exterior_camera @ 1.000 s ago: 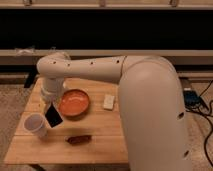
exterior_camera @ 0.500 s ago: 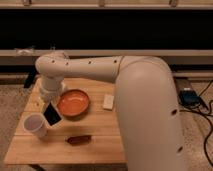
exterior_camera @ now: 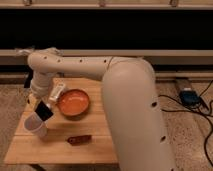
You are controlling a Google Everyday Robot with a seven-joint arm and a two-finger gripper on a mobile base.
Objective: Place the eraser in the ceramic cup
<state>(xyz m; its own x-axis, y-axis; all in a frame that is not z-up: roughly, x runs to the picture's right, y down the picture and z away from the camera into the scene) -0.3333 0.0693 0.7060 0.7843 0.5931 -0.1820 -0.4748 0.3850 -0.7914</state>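
Observation:
My gripper (exterior_camera: 42,106) is over the left part of the wooden table (exterior_camera: 100,147), shut on the eraser (exterior_camera: 44,112). The eraser is a flat black slab, held tilted with its lower end down. The ceramic cup (exterior_camera: 36,126) is plain white and stands near the table's left edge, just below and left of the eraser. The eraser's lower end sits at the cup's rim on its right side. I cannot tell whether it touches the rim.
A shallow orange bowl (exterior_camera: 74,102) sits right of the gripper. A dark red-brown elongated thing (exterior_camera: 80,139) lies near the front edge. My large white arm (exterior_camera: 130,110) covers the table's right side. A power box and cables (exterior_camera: 190,96) lie on the floor at right.
My gripper has carried the eraser a little left, from beside the bowl to over the cup's rim. The arm body has swung left and now hides the small white block.

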